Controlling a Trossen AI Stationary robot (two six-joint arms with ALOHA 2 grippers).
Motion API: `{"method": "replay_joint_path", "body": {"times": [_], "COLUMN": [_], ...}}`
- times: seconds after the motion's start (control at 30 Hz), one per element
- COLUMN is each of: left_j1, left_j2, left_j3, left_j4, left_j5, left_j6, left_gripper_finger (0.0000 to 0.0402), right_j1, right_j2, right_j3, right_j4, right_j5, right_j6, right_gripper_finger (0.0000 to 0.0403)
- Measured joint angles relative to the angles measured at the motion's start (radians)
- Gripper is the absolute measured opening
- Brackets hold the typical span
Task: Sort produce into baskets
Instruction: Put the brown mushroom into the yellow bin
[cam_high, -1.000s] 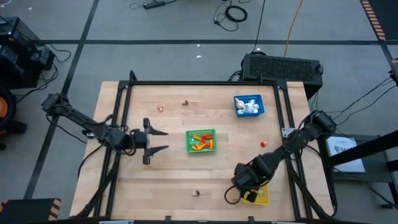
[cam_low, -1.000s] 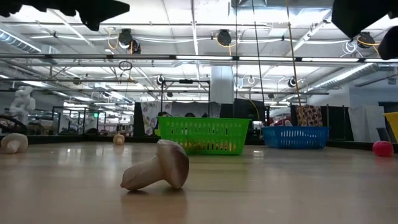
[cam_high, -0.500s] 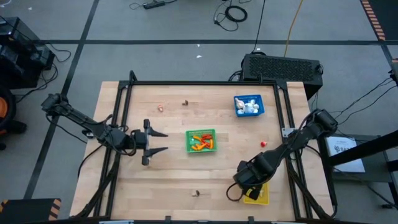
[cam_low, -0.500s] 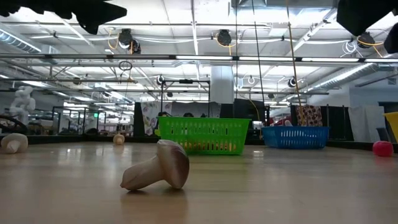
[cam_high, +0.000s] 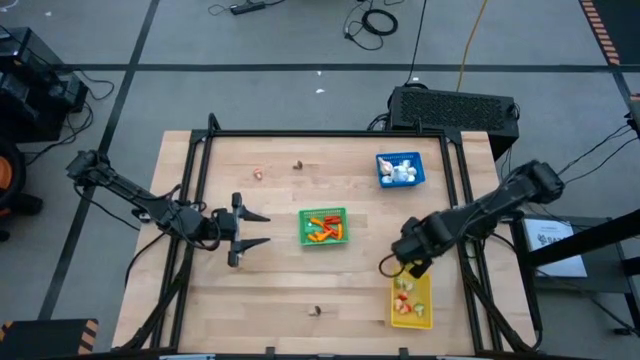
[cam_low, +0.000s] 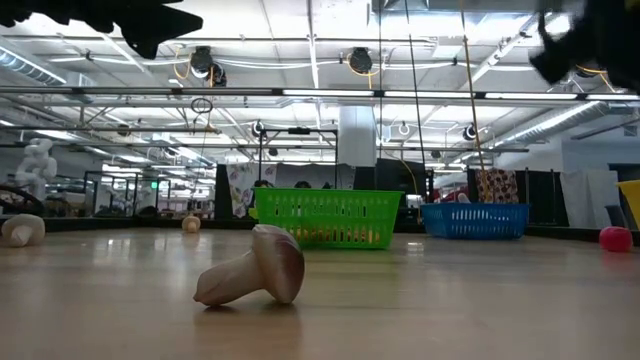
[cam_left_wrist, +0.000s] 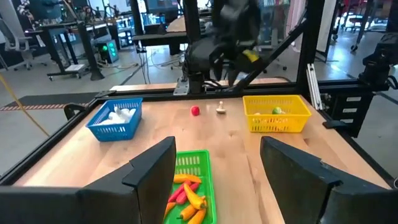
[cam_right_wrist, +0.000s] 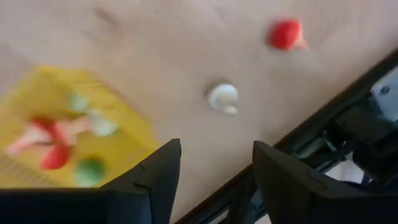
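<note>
The right gripper (cam_high: 408, 262) is seen with jaws parted and empty, just beside the yellow plastic mesh basket (cam_high: 411, 313), where red, white and green toy pieces lie; the left gripper (cam_high: 258, 228) waits released; a loose red piece (cam_high: 423, 231) is probably to be fetched next.

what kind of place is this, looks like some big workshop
Probably a robotics lab or industrial workshop, not a home. The low view shows a high ceiling with exposed pipes and strip lights, the high view shows cables on a grey concrete floor, and the left wrist view shows desks with equipment behind the wooden table.
</note>
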Motion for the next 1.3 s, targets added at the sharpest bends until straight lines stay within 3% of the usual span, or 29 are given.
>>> {"method": "replay_joint_path", "body": {"times": [0.1,0.3,0.6,0.97,1.1,1.3], "left_j1": [0.0,0.0,0.0,0.0,0.0,0.0], "left_j2": [0.0,0.0,0.0,0.0,0.0,0.0], "left_j3": [0.0,0.0,0.0,0.0,0.001,0.001], "left_j4": [-0.011,-0.025,-0.028,-0.047,-0.047,-0.047], "left_j5": [0.002,0.002,0.002,0.002,0.002,0.002], "left_j6": [0.0,-0.001,-0.005,-0.026,-0.026,-0.026], "left_gripper_finger": [0.0242,0.0242,0.0242,0.0242,0.0242,0.0242], "right_j1": [-0.055,-0.15,-0.168,-0.166,-0.166,-0.166], "right_j2": [-0.042,-0.123,-0.135,-0.134,-0.134,-0.134], "right_j3": [-0.133,-0.303,-0.399,-0.461,-0.478,-0.48], "right_j4": [0.063,0.163,0.359,0.441,0.462,0.475], "right_j5": [-0.065,-0.073,-0.084,-0.133,-0.136,-0.173], "right_j6": [-0.032,-0.054,-0.057,-0.01,-0.009,0.013], "right_gripper_finger": [0.0207,0.0238,0.0247,0.0246,0.0229,0.0167]}}
